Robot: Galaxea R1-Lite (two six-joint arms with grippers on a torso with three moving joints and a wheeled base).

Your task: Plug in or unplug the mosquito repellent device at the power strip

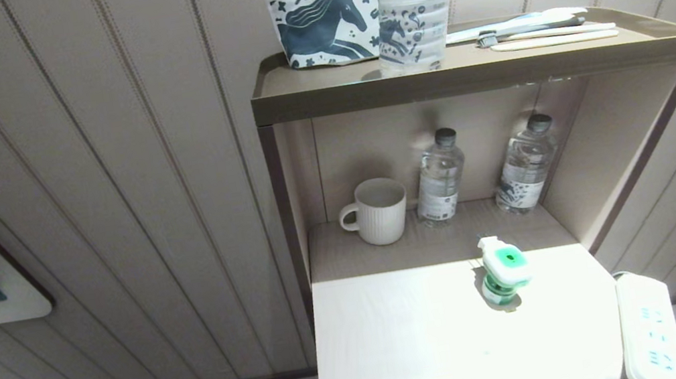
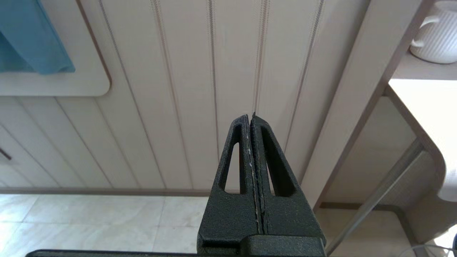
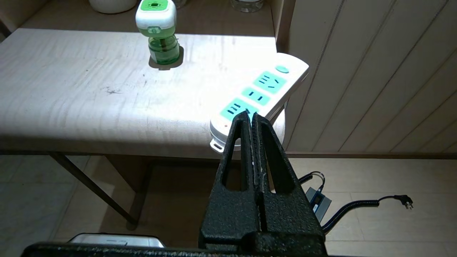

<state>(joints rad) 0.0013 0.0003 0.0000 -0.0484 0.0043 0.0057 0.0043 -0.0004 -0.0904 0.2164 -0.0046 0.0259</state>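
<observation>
Panelled beige wall behind, tiled floor below, pale wood table (image 1: pixel 403 342) brightly lit in front of a shelf unit — nothing started yet. Mosquito repellent device (image 1: pixel 504 268) stands upright and unplugged, well apart from the power strip (image 1: pixel 650 330), which lies flat at the table's right edge, sockets up, presumably staged for plugging in. Left gripper (image 2: pixel 251 117) and right gripper (image 3: pixel 251 115) both clenched empty; right hovers nearest the strip.

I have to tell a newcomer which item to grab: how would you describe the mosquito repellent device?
On the pale table below the shelf, it stands alone near the power strip. The mosquito repellent device is white and green: white head, green bottle.
</observation>
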